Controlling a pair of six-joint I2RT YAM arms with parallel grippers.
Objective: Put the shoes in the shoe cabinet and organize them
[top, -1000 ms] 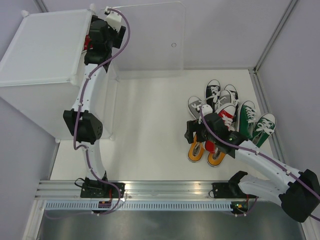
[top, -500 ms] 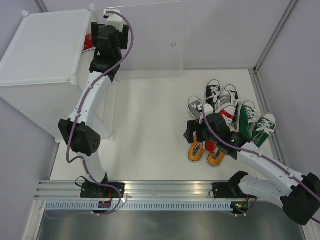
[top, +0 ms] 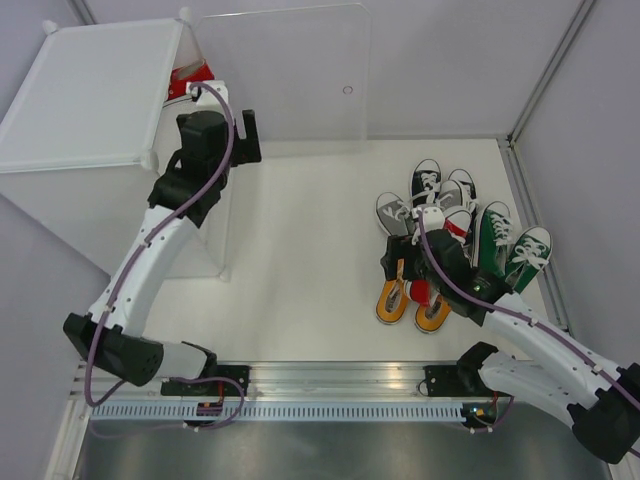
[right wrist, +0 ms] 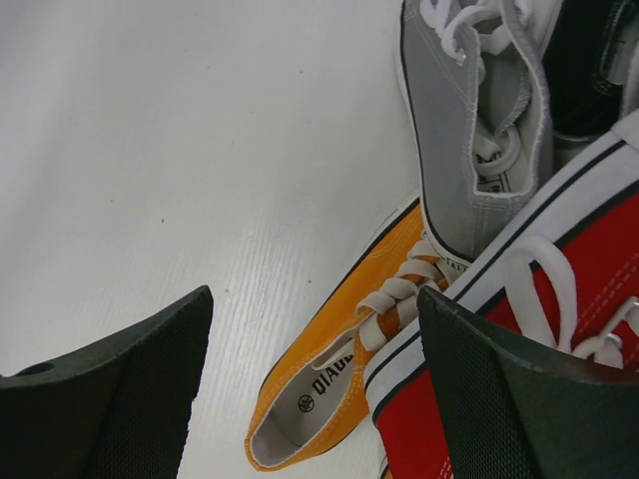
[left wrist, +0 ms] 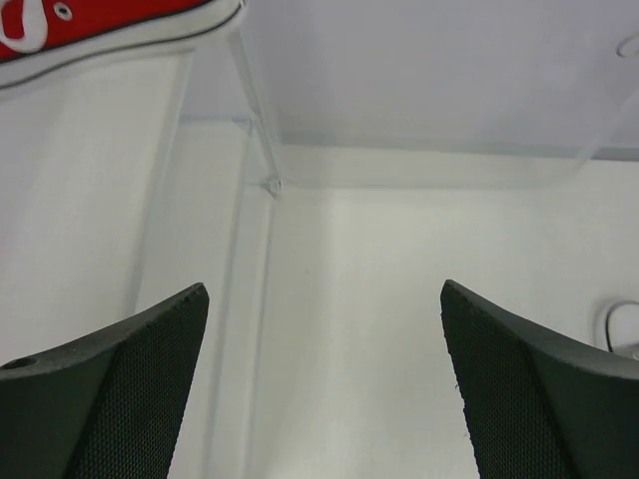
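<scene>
The shoe cabinet (top: 90, 95) stands at the far left, its clear door panel (top: 300, 70) swung open. One red shoe (top: 190, 80) lies inside its mouth and also shows at the top left of the left wrist view (left wrist: 90, 30). My left gripper (top: 212, 128) (left wrist: 324, 299) is open and empty just in front of the cabinet. The other shoes lie piled at the right: orange (top: 391, 300), grey (top: 392, 212), black (top: 427, 180), red (top: 455, 228), green (top: 493, 235). My right gripper (top: 405, 275) (right wrist: 315, 319) hangs open over the orange shoe (right wrist: 339, 369), beside the red shoe (right wrist: 559, 329) and the grey shoe (right wrist: 474, 130).
A second orange shoe (top: 432, 315) lies right of the first. A raised white frame (top: 530, 200) borders the table's right side. The aluminium rail (top: 330, 380) with both arm bases runs along the near edge.
My left gripper has drawn back out of the cabinet mouth toward the near side; the red shoe stays inside. My right gripper has shifted slightly right, still over the orange shoe.
</scene>
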